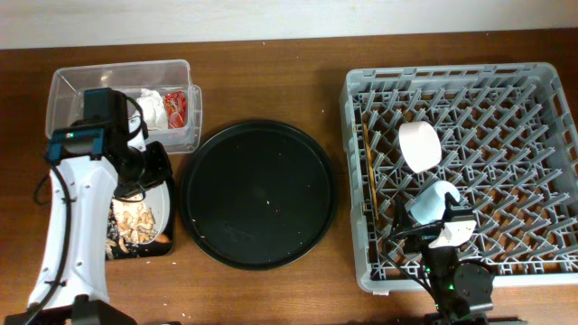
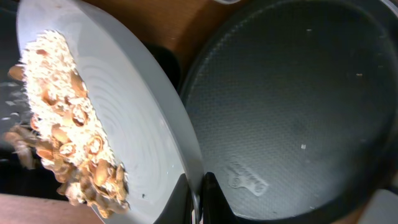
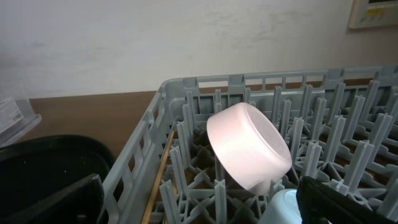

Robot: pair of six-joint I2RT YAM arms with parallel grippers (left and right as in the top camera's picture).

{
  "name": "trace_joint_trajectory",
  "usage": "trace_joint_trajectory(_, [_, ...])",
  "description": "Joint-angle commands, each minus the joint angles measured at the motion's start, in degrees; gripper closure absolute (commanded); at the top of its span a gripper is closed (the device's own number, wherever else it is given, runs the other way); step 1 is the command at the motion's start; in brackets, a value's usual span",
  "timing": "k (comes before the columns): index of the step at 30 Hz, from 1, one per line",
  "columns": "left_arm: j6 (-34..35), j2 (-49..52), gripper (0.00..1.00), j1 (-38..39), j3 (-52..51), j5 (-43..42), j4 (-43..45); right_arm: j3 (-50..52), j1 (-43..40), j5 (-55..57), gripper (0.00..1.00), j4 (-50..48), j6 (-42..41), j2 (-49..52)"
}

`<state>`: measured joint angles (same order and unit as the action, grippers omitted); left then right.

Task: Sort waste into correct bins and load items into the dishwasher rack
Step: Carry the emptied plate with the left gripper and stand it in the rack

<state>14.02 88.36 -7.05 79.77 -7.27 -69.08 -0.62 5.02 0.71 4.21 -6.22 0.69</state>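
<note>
The left end effector (image 2: 198, 199) is closed on the rim of the pale plate (image 2: 143, 124), pinching it between both fingers. It holds the plate tilted over the flat black tray (image 1: 135, 254) by the left edge of the tabletop. The beige food scraps (image 2: 62, 124) lie in a band along the lowered side of the plate, the side away from the grip, and some pieces are already past the rim. The drop direction therefore runs from the end effector across the plate face toward the left edge, and the tray lies directly beneath that rim. More tilt along this line appears necessary, because most of the scraps remain on the plate. The round black tray (image 1: 259, 194) sits just beside the gripped rim and is not a target. The dishwasher rack (image 1: 506, 74) occupies the right side of the tabletop, well apart from the plate and beyond the round tray. The right end effector (image 1: 452, 236) is at the rack's near edge, close to the light-blue cup (image 1: 432, 200). Its fingers appear spread and hold nothing. The right arm is the nearer to the rack, but the plate is in the left.
</note>
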Motion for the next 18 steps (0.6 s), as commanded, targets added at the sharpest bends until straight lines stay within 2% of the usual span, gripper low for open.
trace_joint_trajectory(1, [-2.2,-1.6,1.0,-2.7,0.5,-4.0,0.2,0.3,-0.2,-0.1,0.02,0.4,-0.2,-0.3])
trace_joint_trajectory(8, [-4.5,-9.1,1.0,-10.1,-0.7,-7.3,0.3,0.3,-0.2,-0.1,0.02,0.3,-0.2,-0.3])
trace_joint_trajectory(14, [-11.4,-9.7,1.0,-18.1,-4.0,-19.2,2.4,0.3,-0.2,-0.1,0.02,0.3,-0.2,-0.3])
trace_joint_trajectory(18, [-13.7,-9.7,1.0,-19.8,-4.0,-20.0,2.1,0.3,-0.2,-0.1,0.02,0.3,-0.2,-0.3])
